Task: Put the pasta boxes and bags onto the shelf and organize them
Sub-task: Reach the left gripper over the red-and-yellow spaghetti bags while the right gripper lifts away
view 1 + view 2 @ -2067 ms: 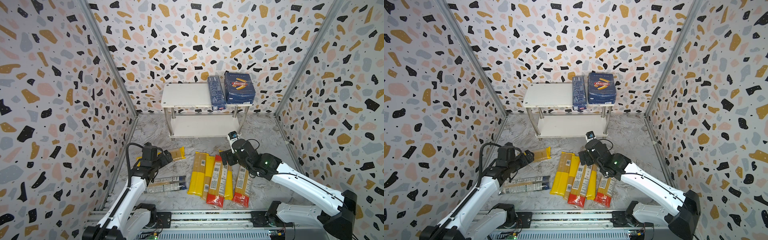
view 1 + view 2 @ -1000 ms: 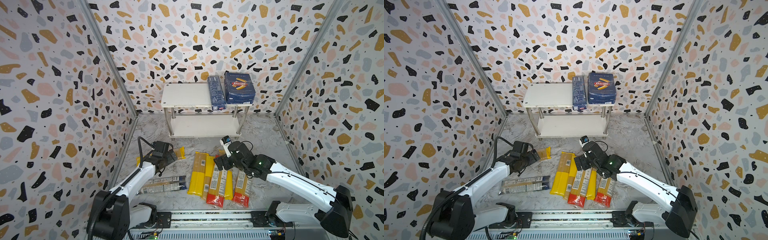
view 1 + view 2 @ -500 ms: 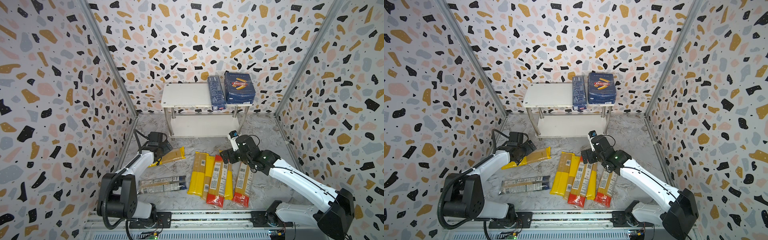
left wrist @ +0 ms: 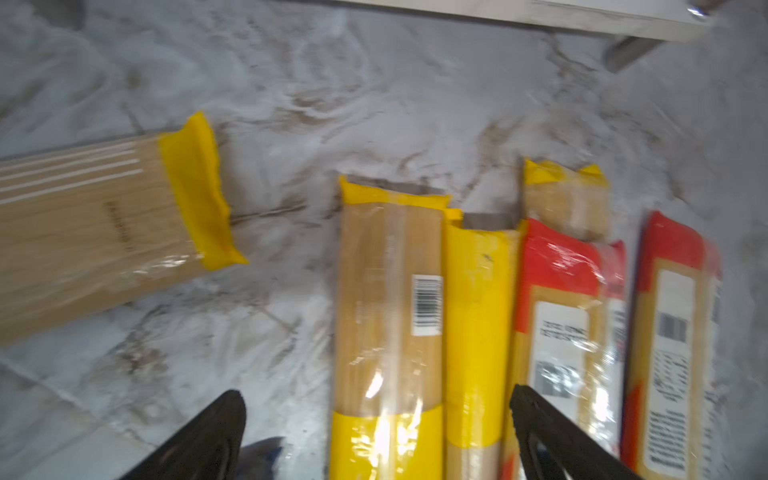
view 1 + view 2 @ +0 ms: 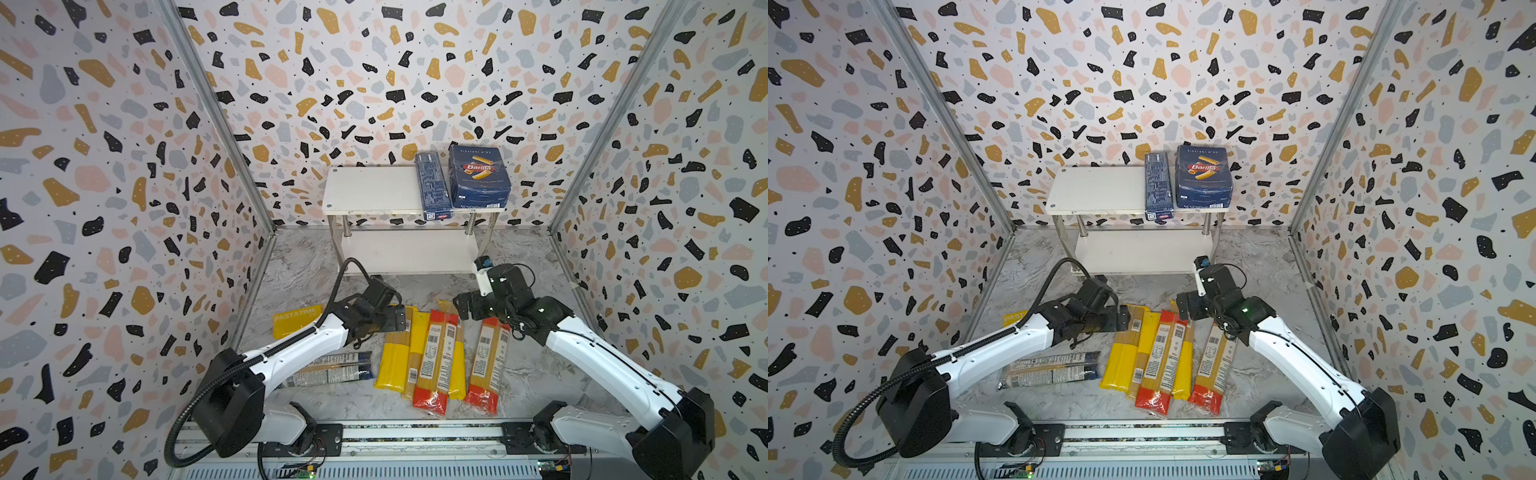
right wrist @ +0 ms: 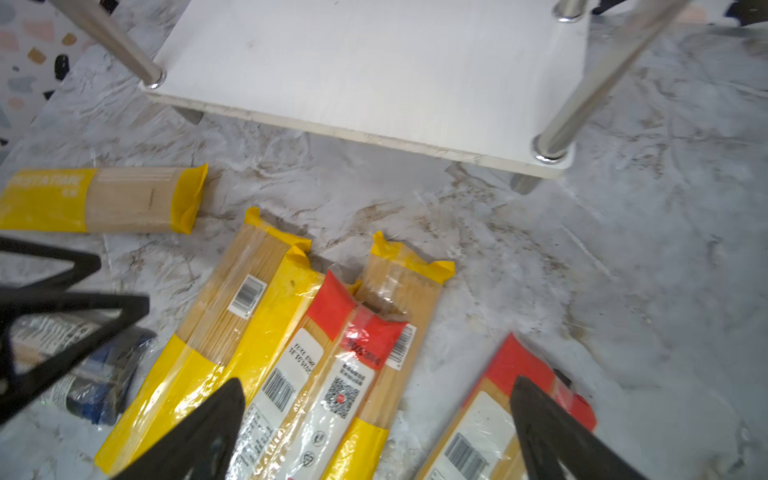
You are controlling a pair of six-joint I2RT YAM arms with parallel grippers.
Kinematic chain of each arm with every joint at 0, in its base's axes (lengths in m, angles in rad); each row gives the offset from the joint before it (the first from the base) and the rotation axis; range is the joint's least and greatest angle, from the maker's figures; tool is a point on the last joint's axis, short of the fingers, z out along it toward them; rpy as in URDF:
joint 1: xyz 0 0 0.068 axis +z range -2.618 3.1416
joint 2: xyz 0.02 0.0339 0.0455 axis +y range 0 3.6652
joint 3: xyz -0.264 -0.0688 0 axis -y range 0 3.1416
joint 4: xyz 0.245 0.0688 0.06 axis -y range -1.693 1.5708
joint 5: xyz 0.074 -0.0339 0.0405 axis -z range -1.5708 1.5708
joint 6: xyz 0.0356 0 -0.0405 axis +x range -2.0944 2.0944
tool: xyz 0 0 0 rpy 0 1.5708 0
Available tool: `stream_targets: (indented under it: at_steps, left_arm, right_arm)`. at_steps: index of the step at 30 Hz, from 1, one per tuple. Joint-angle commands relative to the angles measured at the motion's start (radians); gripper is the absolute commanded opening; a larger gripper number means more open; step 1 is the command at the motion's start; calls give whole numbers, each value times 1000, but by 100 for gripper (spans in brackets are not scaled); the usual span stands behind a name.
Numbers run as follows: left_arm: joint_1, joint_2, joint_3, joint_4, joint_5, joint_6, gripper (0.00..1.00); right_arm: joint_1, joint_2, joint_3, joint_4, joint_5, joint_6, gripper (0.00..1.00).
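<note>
Marble tabletop (image 5: 299, 266) with a white two-tier shelf (image 5: 374, 195) at the back and pasta bags in front.
On the shelf's top board, at the right end, the wide box (image 5: 478, 178) stands just beside the narrow box (image 5: 432, 185). Yellow and red-ended bags (image 5: 432, 353) lie side by side; a PASTATIME bag (image 5: 296, 320) and a blue-ended bag (image 5: 328, 370) lie to their left. My left jaws and right jaws, both spread and empty, hover over the row's far ends.

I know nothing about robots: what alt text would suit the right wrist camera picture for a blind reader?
The right pincer, open and empty, hovers over a cluster of spaghetti bags with yellow or red ends lying on a marbled floor. Beyond them stands the shelf, its lower white board bare; one PASTATIME bag lies apart.
</note>
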Motion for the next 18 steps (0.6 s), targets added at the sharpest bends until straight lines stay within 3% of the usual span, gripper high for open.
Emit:
stream_targets:
  at_steps: [1,9,18]
  left_arm:
    - [-109,16,46,-21,-66,-37,100]
    - [-358,154,59,31,-156,-81,100]
    - [-472,274,93,48,-216,-112,100]
  right_arm:
    - [-93,-61,20,-74,36,9,100]
    - [-162,-175,25,-120,60,77,99]
    - [-165,-234,16,-152,46,90,99]
